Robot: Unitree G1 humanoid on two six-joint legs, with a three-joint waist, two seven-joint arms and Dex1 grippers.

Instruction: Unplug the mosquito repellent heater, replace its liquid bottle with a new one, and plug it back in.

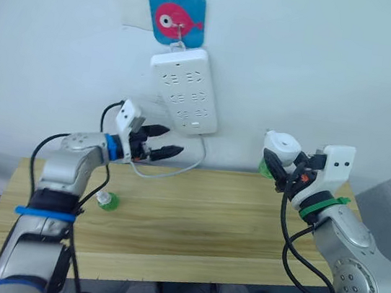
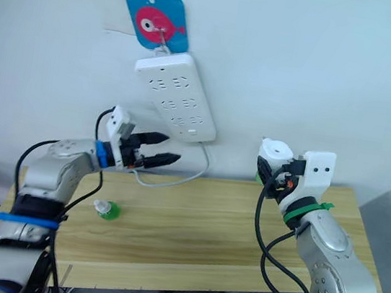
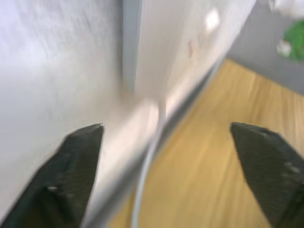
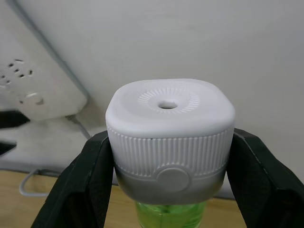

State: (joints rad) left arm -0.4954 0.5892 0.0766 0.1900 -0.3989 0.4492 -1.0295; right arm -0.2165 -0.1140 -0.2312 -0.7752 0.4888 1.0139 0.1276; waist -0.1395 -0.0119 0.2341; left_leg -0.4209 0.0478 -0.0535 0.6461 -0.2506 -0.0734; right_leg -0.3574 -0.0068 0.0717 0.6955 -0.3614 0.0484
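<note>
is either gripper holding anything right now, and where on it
The right gripper holds the mosquito repellent heater by its ribbed white sides, with the green bottle below. The left gripper is open and holds nothing.

— What can't you make out?
— The green bottle [image 4: 171, 213] under the mosquito repellent heater [image 4: 170, 137] is cut off by the picture's edge, and the heater's sides sit hidden behind the right hand's [image 4: 168, 190] fingers [image 4: 78, 185].
— And by the left hand [image 3: 171, 175]?
— The power strip [image 3: 190, 52] and its cable [image 3: 145, 180] are a blur.
</note>
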